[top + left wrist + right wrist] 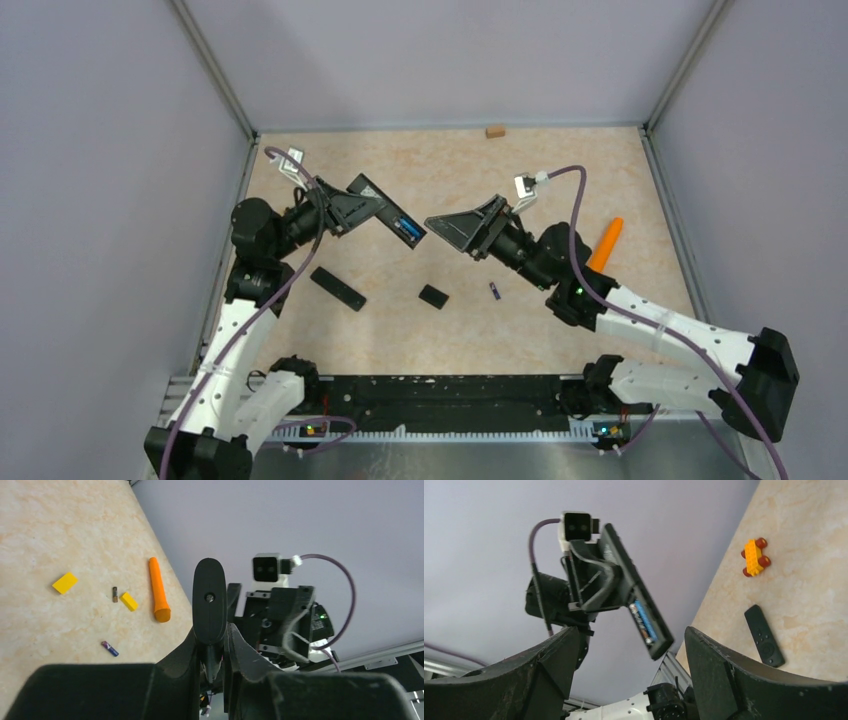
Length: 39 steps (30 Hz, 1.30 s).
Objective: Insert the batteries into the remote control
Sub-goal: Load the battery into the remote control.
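My left gripper [350,205] is shut on a black remote [385,215] and holds it in the air, with the open battery bay facing the right arm. One blue battery [644,620] lies in the bay [406,229]. In the left wrist view the remote [209,600] stands end-on between my fingers [187,650]. My right gripper [450,228] is open and empty, just right of the remote's free end, with its jaws wide apart [631,630]. A loose blue-purple battery [494,290] lies on the table and also shows in the left wrist view [110,648]. Another small dark cylinder [115,594] lies further off.
A second black remote [337,288] and a small black cover [433,296] lie on the table. An orange cone-shaped stick [605,245] and two yellow blocks [65,582] [129,601] lie at the right. A yellow toy with red wheels [754,557] and a brown block [494,131] lie further off.
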Each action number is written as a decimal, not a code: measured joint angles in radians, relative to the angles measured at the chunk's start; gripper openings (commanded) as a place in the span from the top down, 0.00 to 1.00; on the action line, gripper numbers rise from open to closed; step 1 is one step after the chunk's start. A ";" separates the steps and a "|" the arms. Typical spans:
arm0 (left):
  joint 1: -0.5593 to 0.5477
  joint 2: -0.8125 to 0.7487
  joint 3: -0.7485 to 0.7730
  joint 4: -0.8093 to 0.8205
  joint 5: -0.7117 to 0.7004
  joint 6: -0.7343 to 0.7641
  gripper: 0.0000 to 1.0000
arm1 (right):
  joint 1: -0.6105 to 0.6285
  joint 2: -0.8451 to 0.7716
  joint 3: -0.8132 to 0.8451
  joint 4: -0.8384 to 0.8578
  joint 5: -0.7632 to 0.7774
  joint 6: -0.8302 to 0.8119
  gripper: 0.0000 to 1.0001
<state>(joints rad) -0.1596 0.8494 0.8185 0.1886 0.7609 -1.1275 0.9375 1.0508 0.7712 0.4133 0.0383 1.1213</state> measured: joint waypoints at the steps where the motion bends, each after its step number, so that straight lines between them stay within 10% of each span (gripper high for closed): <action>1: 0.000 0.005 0.000 -0.009 0.005 0.014 1.00 | 0.000 -0.012 0.000 0.006 -0.004 -0.023 0.21; 12: 0.000 0.017 0.000 -0.042 0.134 0.143 1.00 | -0.003 0.076 0.169 -0.203 -0.203 -0.429 0.24; 31: 0.000 0.018 0.000 -0.024 0.393 0.198 1.00 | -0.010 0.201 0.241 -0.232 -0.592 -0.620 0.77; 34: 0.001 0.016 0.000 -0.023 0.402 0.199 1.00 | -0.011 0.207 0.241 -0.225 -0.605 -0.611 0.75; 39: 0.001 0.006 0.000 -0.026 0.397 0.195 1.00 | -0.011 0.209 0.241 -0.221 -0.605 -0.597 0.29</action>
<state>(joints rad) -0.1589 0.8555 0.8185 0.1623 1.1576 -0.9329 0.9264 1.2598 1.0126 0.1921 -0.5667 0.5247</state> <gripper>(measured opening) 0.191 0.544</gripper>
